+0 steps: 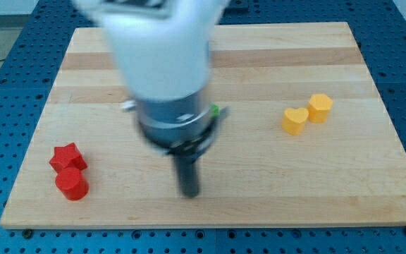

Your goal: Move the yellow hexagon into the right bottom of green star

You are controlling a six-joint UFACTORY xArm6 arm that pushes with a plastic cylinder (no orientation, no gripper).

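Near the tabletop's front edge: my tip, bottom centre; well clear of the edges: yellow hexagon (321, 107) touching yellow heart (295, 121), far right; green star (216, 110) mostly hidden.

My tip (189, 193) stands well left of yellow hexagon (321, 107).

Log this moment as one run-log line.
my tip: bottom centre, touching nothing | yellow hexagon: right, beside yellow heart | green star: mostly hidden behind arm
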